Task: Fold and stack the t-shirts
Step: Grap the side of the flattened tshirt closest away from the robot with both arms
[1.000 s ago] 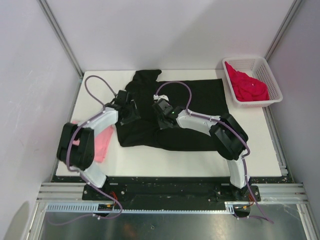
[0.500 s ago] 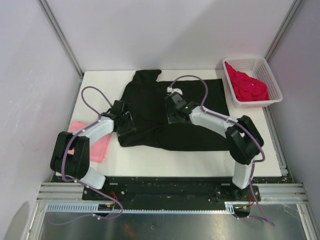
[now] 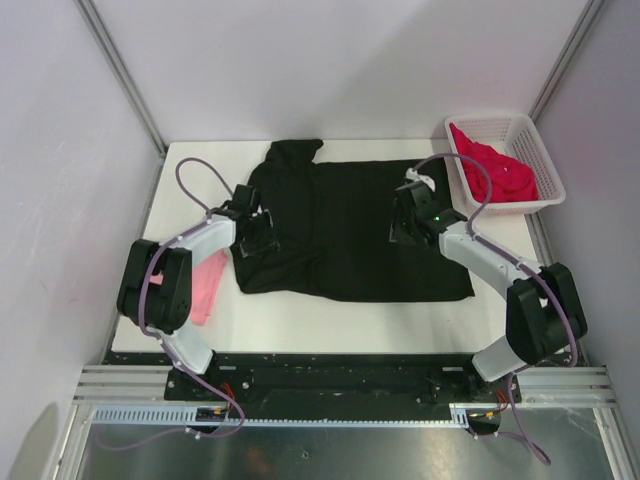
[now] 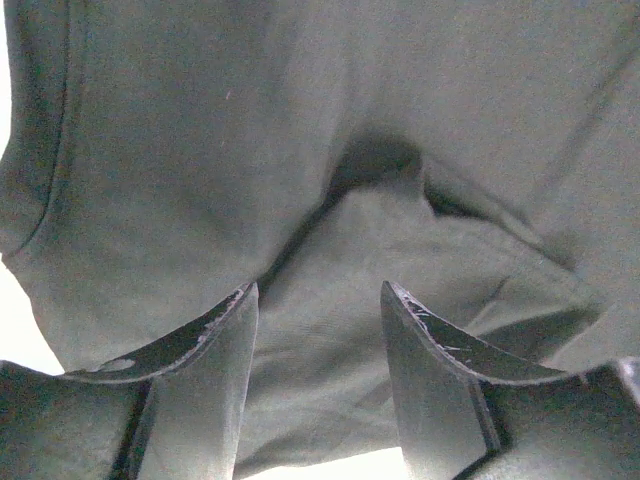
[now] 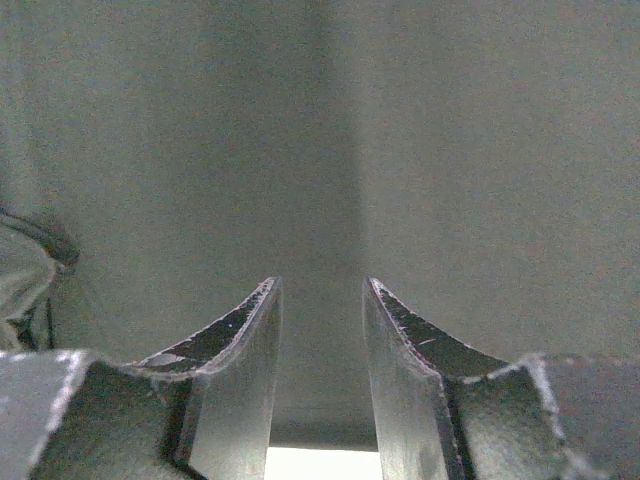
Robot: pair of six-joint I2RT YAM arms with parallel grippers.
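Flattening the black t-shirt (image 3: 345, 235) with left tool (image 4: 319, 287) and right tool (image 5: 320, 281) parted, empty — next, pinching an edge for folding.

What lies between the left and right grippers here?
Only the black t-shirt, lying spread out, lies between the left gripper and the right gripper. The top view shows it.
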